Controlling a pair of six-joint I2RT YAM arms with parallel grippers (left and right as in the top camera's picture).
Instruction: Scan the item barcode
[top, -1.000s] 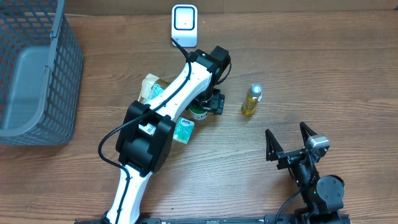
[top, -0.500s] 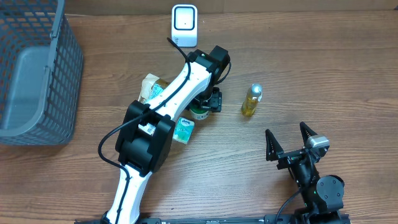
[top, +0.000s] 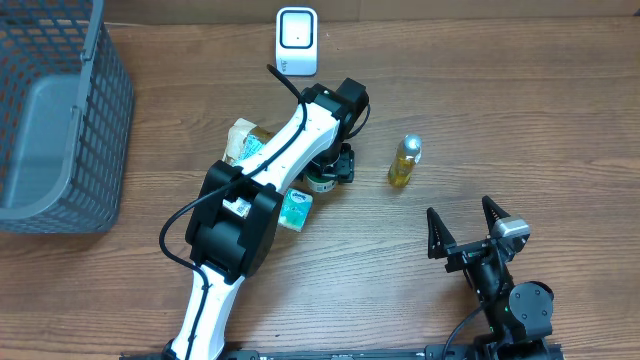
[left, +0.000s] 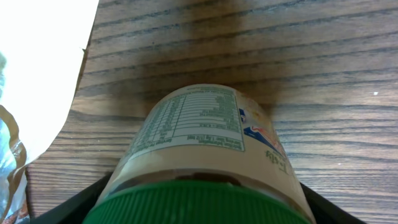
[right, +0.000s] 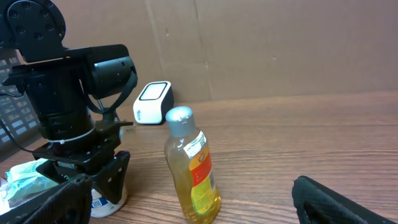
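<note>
Jar (left: 205, 124) with a green lid stands upright near the middle of the bench (top: 520, 100), and the left gripper (top: 335, 168) hangs straight down over it, one finger on each side of the lid. From the wrist view those fingers (left: 68, 205) sit right against the lid's edge, spread wide, but I cannot tell whether they are pressing on it or only bracketing it. The white scanner (top: 297, 41) sits at the far edge, well apart from the jar. Just to the left of the jar, partly under the arm, lie a pale packet (top: 243, 140) and a small teal one (top: 295, 208). A bottle of yellow liquid (top: 404, 162) with a silver cap stands to the right, near the jar but not touching it. A grey basket (top: 100, 120) fills the far left corner. The right gripper (top: 459, 206) is held above the bench by the near edge, fingers wide apart and holding nothing.
</note>
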